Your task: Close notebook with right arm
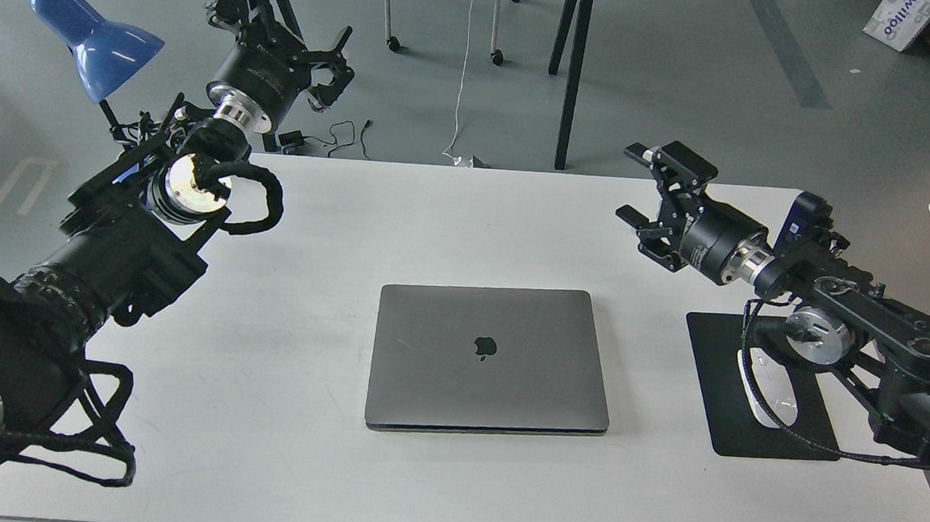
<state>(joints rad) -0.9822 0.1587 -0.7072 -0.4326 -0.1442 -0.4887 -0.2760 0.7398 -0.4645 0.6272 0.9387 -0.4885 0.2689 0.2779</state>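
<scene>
Notebook (pixel 490 359) lies closed, long axis crosswise on the tabletop (pixel 259 458), nearer the right arm's gripper (pixel 639 187), fingers apart, raised off to its right.

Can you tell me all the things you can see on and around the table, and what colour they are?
notebook: one, grey with a dark apple logo, lid shut, middle of the table
mouse pad: one, black, flat on the table right of the notebook
mouse: one, white, on the mouse pad, partly hidden by the right arm
lamp: one, blue shade, beyond the table's far left corner
table: one, white, fills most of the view
left gripper: one, black, raised past the far left edge of the table; fingers apart
right gripper: one, black, above the table, right of the notebook and touching nothing; fingers apart
</scene>
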